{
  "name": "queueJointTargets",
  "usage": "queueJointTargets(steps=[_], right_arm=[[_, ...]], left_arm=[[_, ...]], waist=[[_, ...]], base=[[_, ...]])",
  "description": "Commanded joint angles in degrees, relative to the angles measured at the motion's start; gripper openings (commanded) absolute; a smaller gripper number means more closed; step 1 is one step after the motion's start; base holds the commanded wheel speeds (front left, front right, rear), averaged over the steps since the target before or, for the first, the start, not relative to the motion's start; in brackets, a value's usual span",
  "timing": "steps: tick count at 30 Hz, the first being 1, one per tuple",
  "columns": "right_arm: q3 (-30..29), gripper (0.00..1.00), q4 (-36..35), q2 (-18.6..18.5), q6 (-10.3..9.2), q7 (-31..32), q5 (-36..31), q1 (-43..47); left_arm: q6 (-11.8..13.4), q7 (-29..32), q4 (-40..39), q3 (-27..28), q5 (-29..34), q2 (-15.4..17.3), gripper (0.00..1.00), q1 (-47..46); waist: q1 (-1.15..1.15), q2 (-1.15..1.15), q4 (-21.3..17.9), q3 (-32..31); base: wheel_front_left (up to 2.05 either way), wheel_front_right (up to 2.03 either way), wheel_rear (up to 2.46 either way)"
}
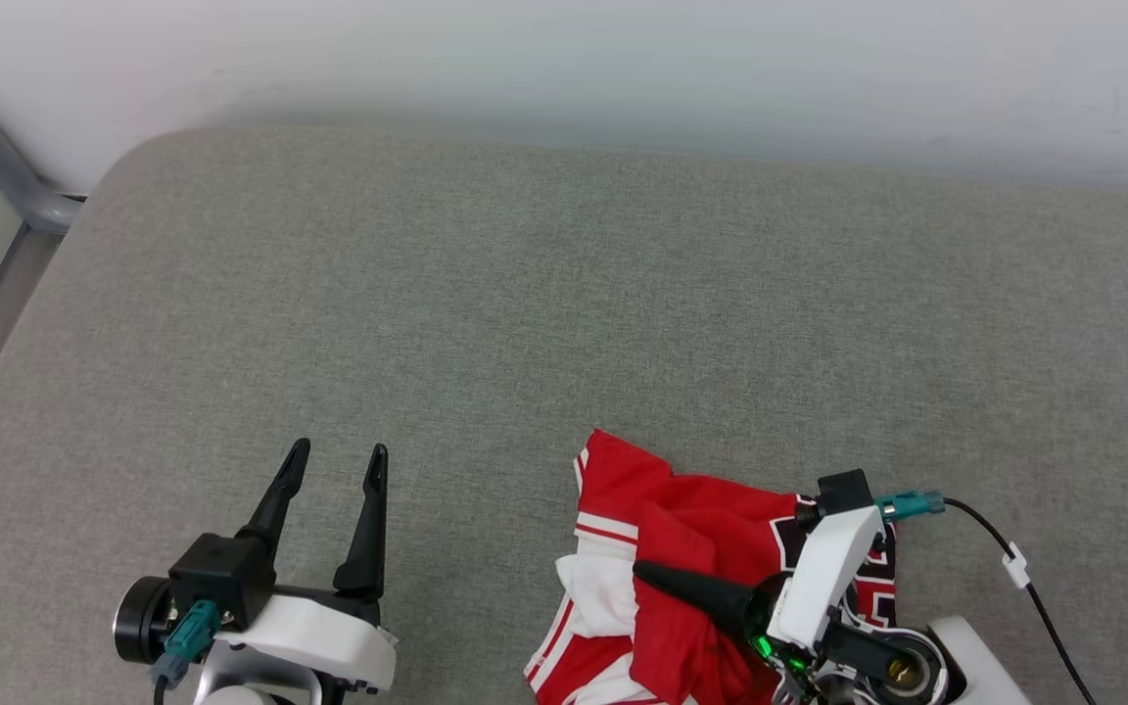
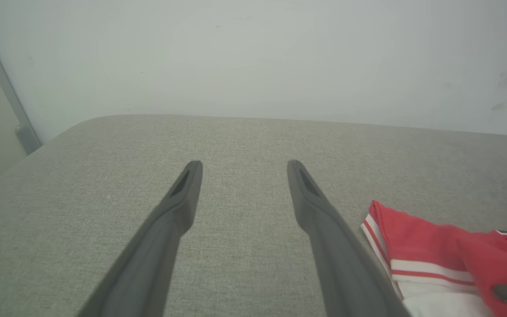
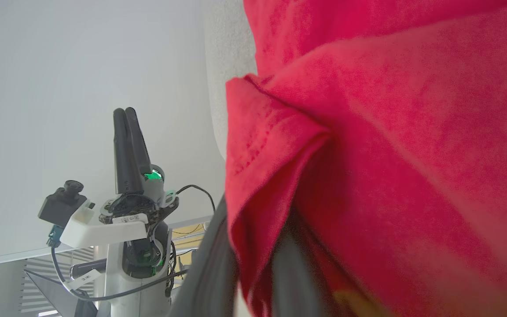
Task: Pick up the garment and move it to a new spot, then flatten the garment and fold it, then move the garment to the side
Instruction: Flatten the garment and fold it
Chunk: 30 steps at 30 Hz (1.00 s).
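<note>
Right gripper (image 1: 644, 574) was clamped on a fold of the jersey (image 1: 691, 509), which lay crumpled at the near right of the grey cushion (image 1: 525, 294). Left gripper (image 1: 341, 450) was spread apart, left of it.

The left gripper (image 1: 341, 448) is sitting at the lower left of the head view. Its two dark fingers (image 2: 178, 207) are pointing up the frame, standing wide apart and holding nothing, and its white wrist housing (image 1: 314, 636) is lying just below them. The right gripper (image 1: 650, 575) is lying at the lower right with its fingers pointing toward the left of the frame and pinching a fold of the garment (image 1: 691, 519), while its white wrist bracket (image 1: 823, 573) is tilting up behind them.
</note>
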Motion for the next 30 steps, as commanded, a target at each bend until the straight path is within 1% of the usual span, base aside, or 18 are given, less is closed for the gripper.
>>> queueJointTargets(steps=[1, 3, 6, 10, 15, 19, 23, 24, 26, 30], right_arm=[[0.7, 1.0, -0.1, 0.0, -0.01, -0.7, 0.5, -1.1], [1.3, 1.0, -1.3, 0.1, -0.01, -1.0, 0.9, -1.5], [2.1, 1.0, -4.7, -0.5, -0.01, -2.3, -0.3, -1.9], [3.8, 1.0, -10.8, -2.9, -0.01, -4.5, -3.6, -1.4], [3.8, 1.0, -15.9, -8.0, -0.01, -11.1, -12.8, 0.4], [0.4, 1.0, -17.7, -11.2, -0.01, -16.3, -21.2, 2.2], [-5.8, 1.0, -19.3, -13.7, -0.01, -20.1, -31.6, 5.0], [-5.8, 1.0, -19.3, -13.7, -0.01, -20.1, -31.6, 5.0], [-9.4, 1.0, -20.6, -13.8, -0.01, -21.8, -37.5, 6.6], [-16.7, 1.0, -25.2, -12.5, -0.01, -24.7, -49.0, 9.9]], left_arm=[[-0.2, -0.1, 0.2, 0.3, 0.3, -0.3, 1.0, -0.6], [-0.3, -0.1, 0.4, 0.6, 0.5, -0.4, 1.0, -0.4], [-0.4, -0.1, 0.5, 0.9, 0.9, -0.3, 1.0, -0.1], [-0.4, -0.1, 0.5, 1.1, 1.4, -0.3, 1.0, 0.2], [-0.2, -0.1, 0.6, 1.2, 1.9, -0.5, 1.0, 1.1], [0.1, -0.1, 0.8, 1.5, 1.8, -0.5, 1.0, 2.1], [0.7, -0.1, 0.7, 2.2, 1.5, -0.3, 1.0, 2.7], [0.7, -0.1, 0.7, 2.2, 1.5, -0.3, 1.0, 2.7], [1.1, -0.1, 0.6, 2.5, 1.6, 0.0, 1.0, 3.0], [1.7, -0.1, 0.2, 2.8, 2.0, 0.3, 1.0, 3.4]], waist=[[0.0, 0.0, -0.3, 0.0], [0.0, 0.0, -0.8, -0.2], [0.0, 0.0, -1.6, -0.7], [0.0, 0.0, -2.6, -1.7], [0.0, 0.0, -3.8, -3.3], [0.0, 0.0, -4.7, -4.4], [0.0, 0.0, -5.6, -5.3], [0.0, 0.0, -5.6, -5.3], [0.0, 0.0, -6.0, -5.8], [0.0, 0.0, -6.7, -6.7]], base=[[0.0, 0.0, 0.0], [0.0, 0.0, 0.0], [0.0, 0.0, 0.0], [0.0, 0.0, 0.0], [0.0, 0.0, 0.0], [0.0, 0.0, 0.0], [0.0, 0.0, 0.0], [0.0, 0.0, 0.0], [0.0, 0.0, 0.0], [0.0, 0.0, 0.0]])
